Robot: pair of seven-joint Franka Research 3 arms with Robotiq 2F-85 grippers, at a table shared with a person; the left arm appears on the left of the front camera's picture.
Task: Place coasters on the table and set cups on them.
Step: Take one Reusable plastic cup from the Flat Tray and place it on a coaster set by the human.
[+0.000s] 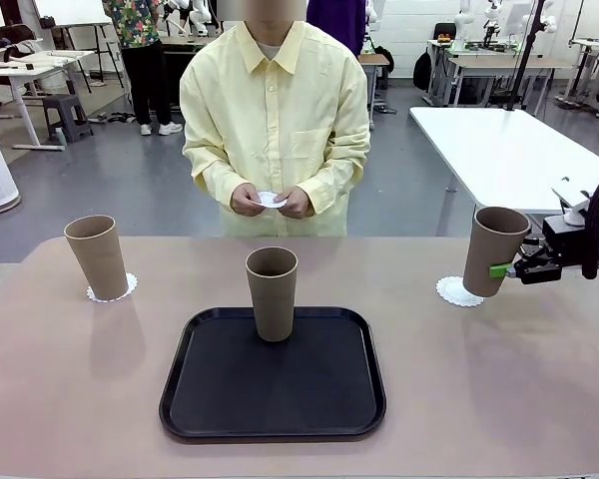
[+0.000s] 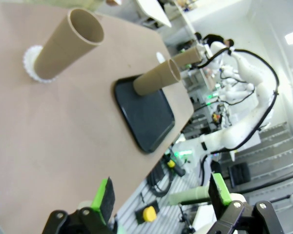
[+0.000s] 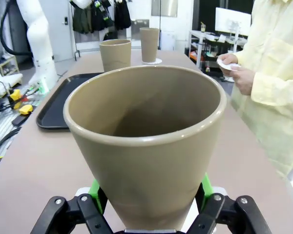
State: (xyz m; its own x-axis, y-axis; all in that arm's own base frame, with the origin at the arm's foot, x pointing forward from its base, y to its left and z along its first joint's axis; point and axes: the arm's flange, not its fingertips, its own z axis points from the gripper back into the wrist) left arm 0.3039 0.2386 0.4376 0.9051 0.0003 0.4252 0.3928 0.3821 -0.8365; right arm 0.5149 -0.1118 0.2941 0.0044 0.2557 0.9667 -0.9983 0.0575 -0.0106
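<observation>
Three cups are in play. The right fingers [image 1: 500,269] clench the right cup [image 1: 494,249] low on its wall. It is slightly tilted, with its base at the edge of the right coaster [image 1: 449,291] on the counter [image 1: 80,399]; whether they touch cannot be told. The right wrist view looks into that cup's mouth, green pads [image 3: 94,191] pressed on either side. The left cup [image 1: 97,256] stands on its coaster [image 1: 128,287], the middle cup [image 1: 272,292] on the black tray [image 1: 230,399]. The left fingers [image 2: 105,197] are released, with nothing between them, near the counter's edge. The person's hands [image 1: 248,200] hold a third coaster [image 1: 270,199].
</observation>
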